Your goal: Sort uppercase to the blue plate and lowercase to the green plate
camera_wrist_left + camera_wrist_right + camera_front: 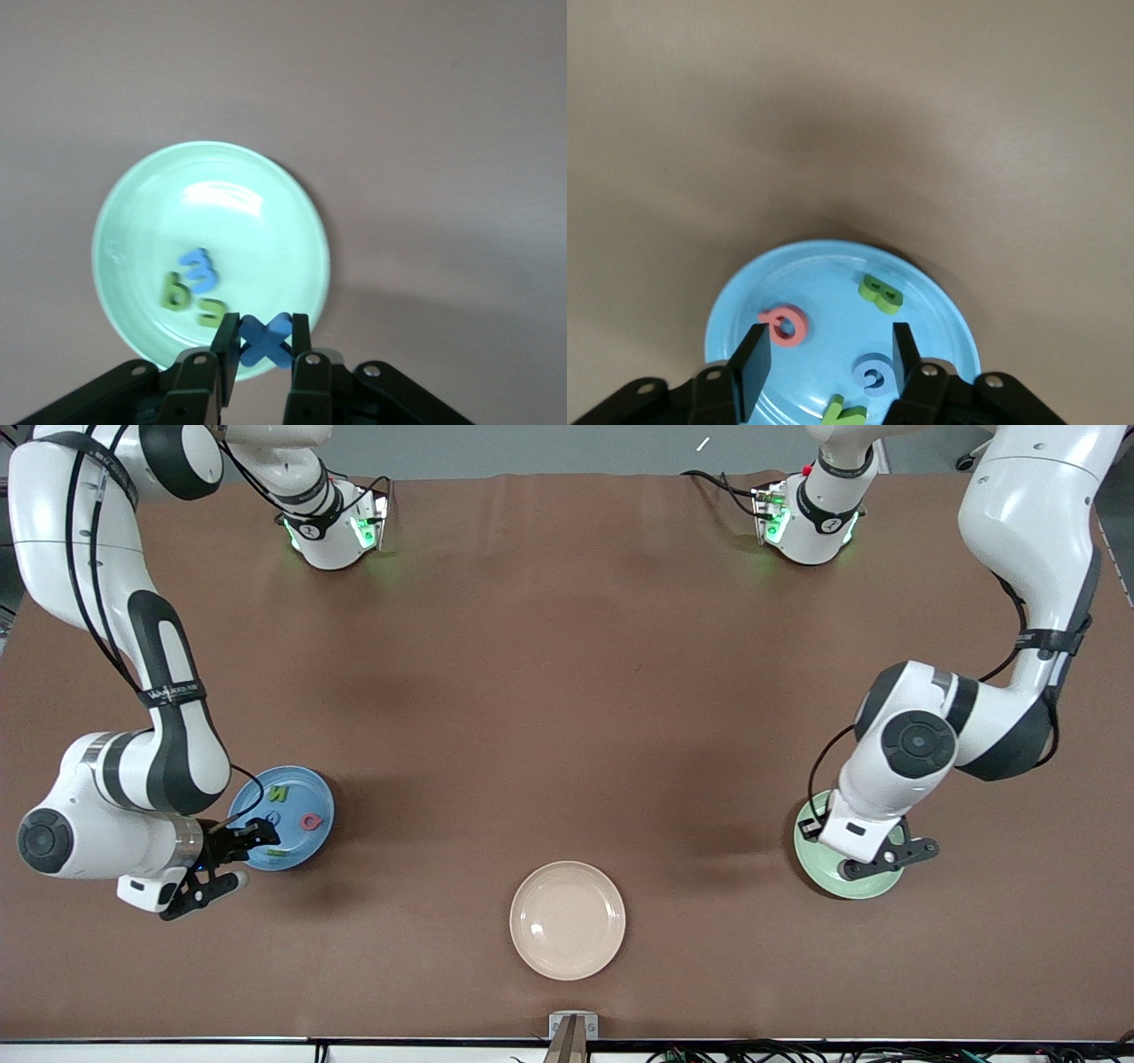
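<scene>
Left pincer [265, 347] clamped on small blue foam x [266, 338] above round pale mint-green plate [133, 204] at frame's lower right, right pincer [824, 359] spread empty over round sky-blue plate [939, 310] at lower left holding four foam letters.

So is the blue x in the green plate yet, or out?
Out: the blue x sits pinched in the left gripper, over the green plate rim.

The left arm [912, 779] hides most of the green plate [811, 859] at the front view's lower right; the green N [843, 413] is cut off at the right wrist view's bottom edge.
</scene>
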Robot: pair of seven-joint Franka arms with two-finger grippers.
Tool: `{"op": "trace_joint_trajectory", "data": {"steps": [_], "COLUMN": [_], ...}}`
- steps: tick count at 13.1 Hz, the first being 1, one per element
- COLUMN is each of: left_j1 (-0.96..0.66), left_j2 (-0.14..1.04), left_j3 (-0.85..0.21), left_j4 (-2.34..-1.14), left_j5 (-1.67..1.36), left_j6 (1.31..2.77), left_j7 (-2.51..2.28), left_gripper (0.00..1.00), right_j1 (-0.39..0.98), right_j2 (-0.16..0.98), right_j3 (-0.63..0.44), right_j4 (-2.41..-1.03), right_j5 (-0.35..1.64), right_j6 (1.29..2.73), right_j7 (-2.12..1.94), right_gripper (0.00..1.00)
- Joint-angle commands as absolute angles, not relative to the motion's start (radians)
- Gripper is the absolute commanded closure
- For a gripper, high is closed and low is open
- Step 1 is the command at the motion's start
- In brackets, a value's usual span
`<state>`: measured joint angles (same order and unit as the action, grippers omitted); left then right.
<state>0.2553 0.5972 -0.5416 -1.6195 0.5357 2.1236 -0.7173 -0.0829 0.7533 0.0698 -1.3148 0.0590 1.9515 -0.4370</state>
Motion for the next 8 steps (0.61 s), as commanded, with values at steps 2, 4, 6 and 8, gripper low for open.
{"op": "trace_joint_trajectory", "data": {"steps": [2, 4, 6, 8], "left_j1": [0.345, 0.362, 0.373, 0.394], "left_j2": [0.618, 0.637, 0.658, 0.696], "left_j3": [-0.548, -0.545, -0.540, -0.540], "left_j4": [-1.649, -1.648, -1.648, -1.649], "left_j5": [0.541, 0.552, 0.554, 0.555], "left_j6": [2.118, 2.121, 2.128, 2.173], "left_j7": [-0.634, -0.626, -0.623, -0.620], "left_gripper": [1.00, 1.00, 1.00, 0.99], "right_j1": [-0.090, -0.091, -0.091, -0.098], "right_j2": [0.603, 0.511, 0.428, 0.375], "right_j3": [0.071, 0.071, 0.071, 0.069], "right_j4": [-1.341, -1.362, -1.371, -1.362], "right_j5": [0.069, 0.069, 0.068, 0.064], "right_j6": [1.919, 1.820, 1.735, 1.691], "right_j7": [-0.332, -0.260, -0.198, -0.192], "right_gripper": [0.00, 0.00, 0.00, 0.00]}}
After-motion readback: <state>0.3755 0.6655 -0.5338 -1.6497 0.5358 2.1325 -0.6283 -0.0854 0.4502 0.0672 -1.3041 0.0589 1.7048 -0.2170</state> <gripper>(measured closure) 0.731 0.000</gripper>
